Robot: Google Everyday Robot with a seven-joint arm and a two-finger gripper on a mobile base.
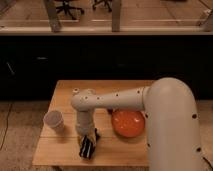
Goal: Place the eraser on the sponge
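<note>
My gripper [88, 142] points down over the front left part of the wooden table [125, 87], at the end of the white arm that comes in from the right. The eraser [86, 148], a black block with pale stripes, sits at its tip just above the tabletop, and the gripper is shut on it. The sponge is hidden in the camera view.
An orange bowl [128, 123] stands just right of the gripper. A white cup [53, 121] stands to its left near the table's left edge. A small pale object [75, 90] lies at the table's back edge. Dark cabinets run behind the table.
</note>
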